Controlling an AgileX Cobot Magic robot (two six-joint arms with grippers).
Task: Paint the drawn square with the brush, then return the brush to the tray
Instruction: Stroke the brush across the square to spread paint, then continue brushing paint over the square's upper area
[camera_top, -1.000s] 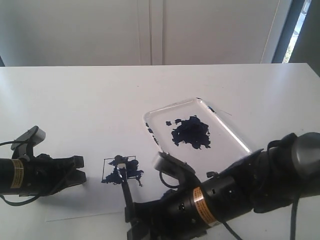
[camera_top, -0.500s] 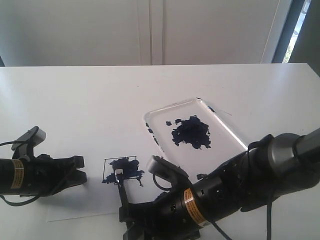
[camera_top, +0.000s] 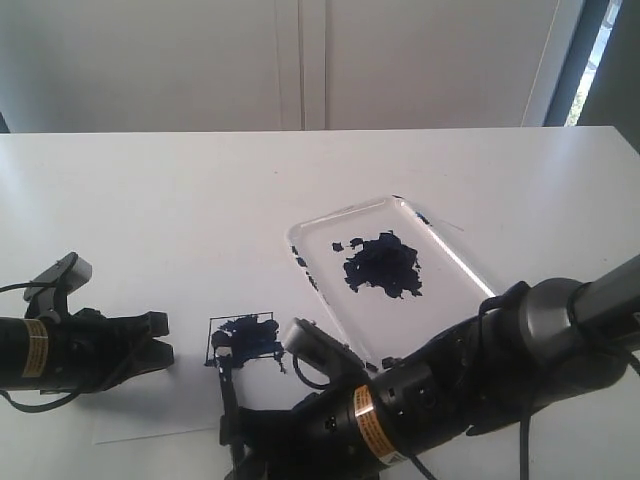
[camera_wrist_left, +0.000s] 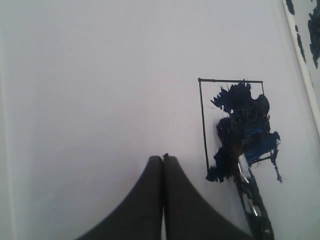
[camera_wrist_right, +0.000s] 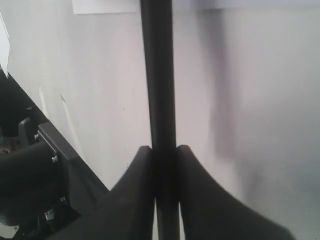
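1. White counter fills the exterior view, with a pale wall behind it. A white paper sheet lies flat at the near left.
2. The drawn square is on this sheet. Ragged dark blue paint covers much of its interior and spills over the outline.
3. The tray sits on the counter to the right of the square, apart from it. A dark blue paint blotch lies in its middle.
4. The right end effector is clamped on the black handle of the brush. The wrist view shows both fingers pressed against the handle.
5. The brush leans at a low slant, bristles down on the smeared paint at the left part of the square.
6. The left end effector is held well above the counter, left of the square. Its fingers meet at the tips and hold nothing.
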